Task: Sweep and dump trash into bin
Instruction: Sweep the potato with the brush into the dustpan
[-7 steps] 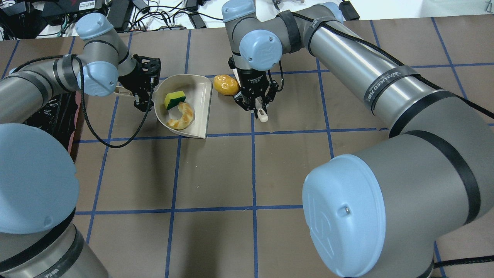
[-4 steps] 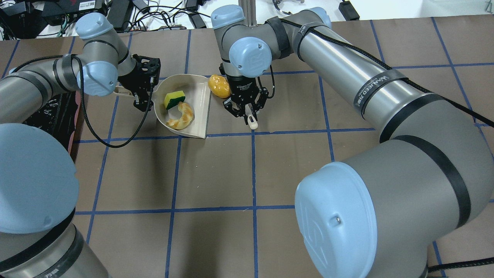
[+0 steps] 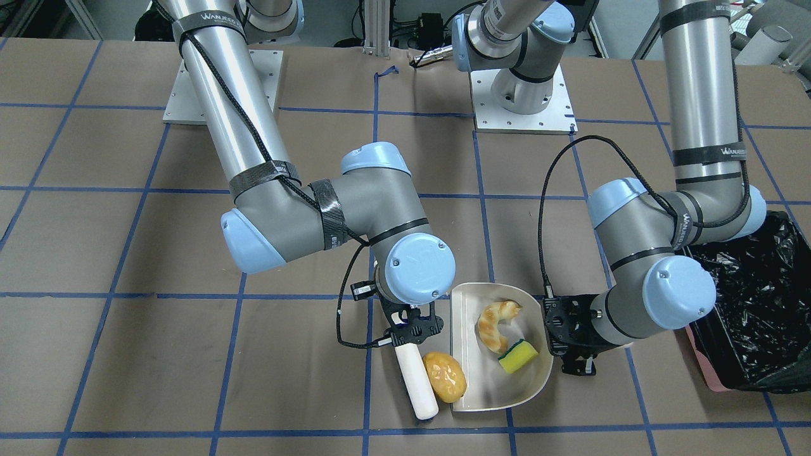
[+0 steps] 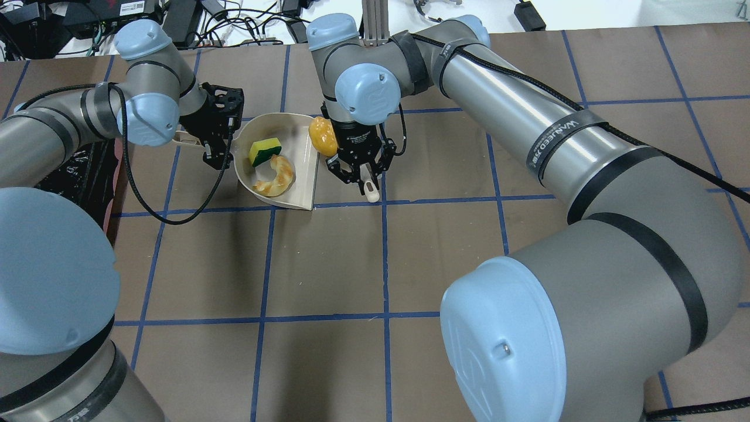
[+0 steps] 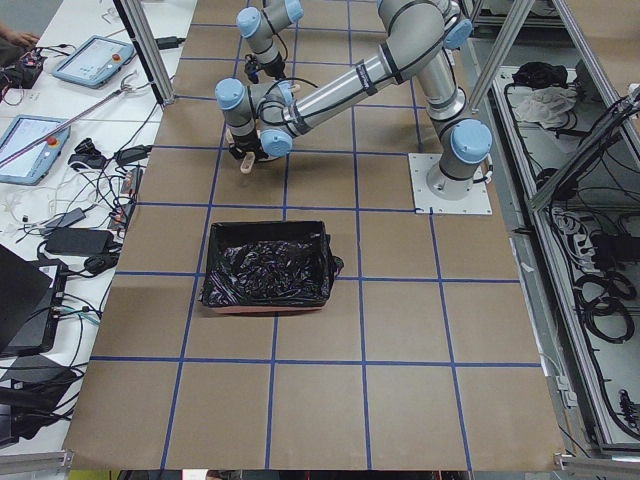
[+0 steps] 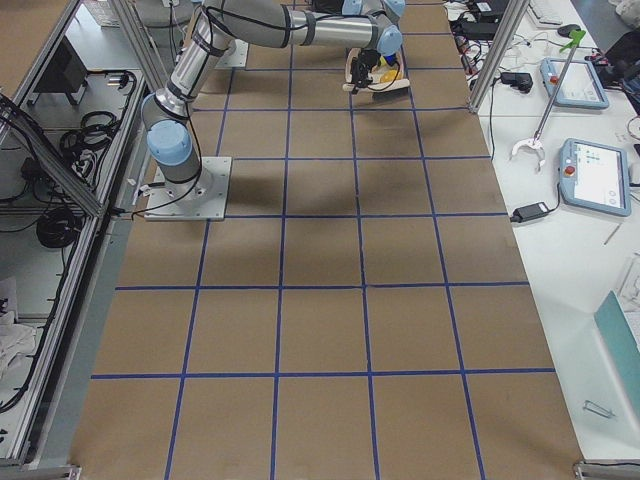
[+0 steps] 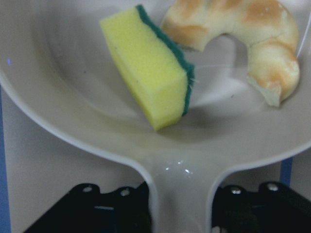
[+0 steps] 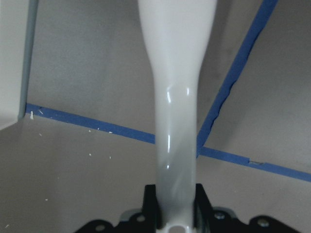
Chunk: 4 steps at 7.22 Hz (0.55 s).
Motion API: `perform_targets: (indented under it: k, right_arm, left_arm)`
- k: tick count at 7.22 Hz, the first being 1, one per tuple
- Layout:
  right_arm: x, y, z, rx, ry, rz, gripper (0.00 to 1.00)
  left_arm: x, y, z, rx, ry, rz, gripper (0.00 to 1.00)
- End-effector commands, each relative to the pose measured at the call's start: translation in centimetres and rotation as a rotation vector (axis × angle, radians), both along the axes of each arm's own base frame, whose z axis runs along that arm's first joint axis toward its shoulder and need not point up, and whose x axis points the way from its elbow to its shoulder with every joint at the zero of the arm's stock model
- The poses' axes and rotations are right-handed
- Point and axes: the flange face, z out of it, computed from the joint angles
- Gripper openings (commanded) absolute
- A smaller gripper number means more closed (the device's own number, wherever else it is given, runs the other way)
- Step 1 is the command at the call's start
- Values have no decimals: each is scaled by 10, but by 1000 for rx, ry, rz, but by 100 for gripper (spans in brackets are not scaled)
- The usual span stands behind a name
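Trash: potato sits at the dustpan lip, just beside the sweeper clamped in the right gripper. Croissant and sponge lie inside. Left gripper clasps the pan handle. Step: final sweep. Next: nudge the potato in, then carry the pan level to the bin.

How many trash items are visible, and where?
3. Curved golden croissant and yellow sponge with green side lie inside the beige dustpan; glossy yellow-brown lump sits at its open edge.
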Motion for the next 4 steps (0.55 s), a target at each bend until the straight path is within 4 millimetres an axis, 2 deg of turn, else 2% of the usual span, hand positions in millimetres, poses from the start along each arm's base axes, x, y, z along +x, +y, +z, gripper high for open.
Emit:
perform_targets:
  k: [1,2,4]
  right_arm:
    - [12,6,3,2,-27,-24,0]
    - [24,14,2,2,-23,-41,0]
    - [33,19,5,31,-71,-111,0]
  left_arm:
    - [1,0,0,1,0,1,0]
    - [1,0,0,1,0,1,0]
    - [1,0,0,1,0,1,0]
